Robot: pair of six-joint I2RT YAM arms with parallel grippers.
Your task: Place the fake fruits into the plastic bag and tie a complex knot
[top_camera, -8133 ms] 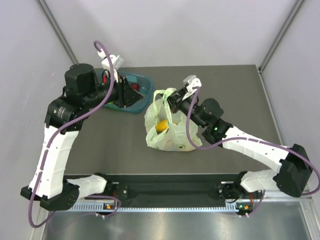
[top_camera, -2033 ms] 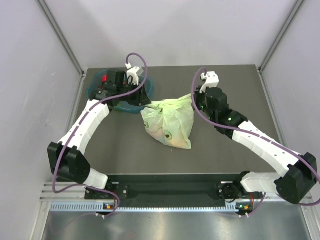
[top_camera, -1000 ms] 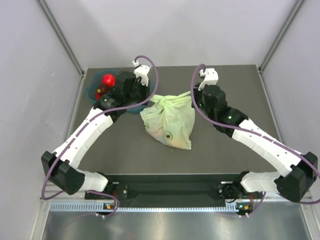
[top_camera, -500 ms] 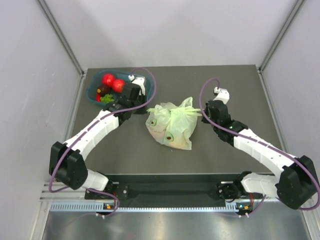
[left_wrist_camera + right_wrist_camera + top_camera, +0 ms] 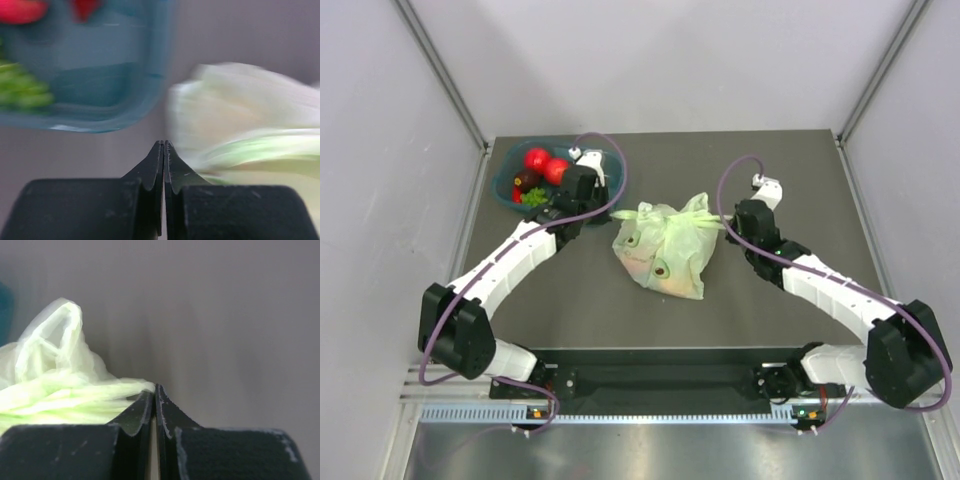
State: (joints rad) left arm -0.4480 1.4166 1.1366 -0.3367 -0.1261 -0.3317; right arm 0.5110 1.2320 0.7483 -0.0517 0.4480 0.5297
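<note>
The bag [image 5: 665, 255] lay near the middle of the table [image 5: 790, 170], slumped on its side. Its mouth was drawn together at the far end into a knot [image 5: 656, 212], with a short loop [image 5: 698, 204] standing out to the right. Dim rounded shapes showed through the thin plastic, but what they were could not be told. To the left and farther back, just beside the bag with a strip of table showing between them, stood the tray [image 5: 503, 170]. In it lay fruits [image 5: 557, 170]: two red side by side, one dark and one green nearer the front wall

The left gripper [image 5: 164, 146] had its jaws pressed together on nothing, its tips well above the table in the gap between tray and bag. In its own view the tray's corner sat to the upper left and the bag to the right. The right gripper [image 5: 155, 389] sat at the bag's right side, jaws together as well. A stretched strand of the bag ran straight into its fingertips and ended there, so it looked pinched between them. Both wrist views were smeared
</note>
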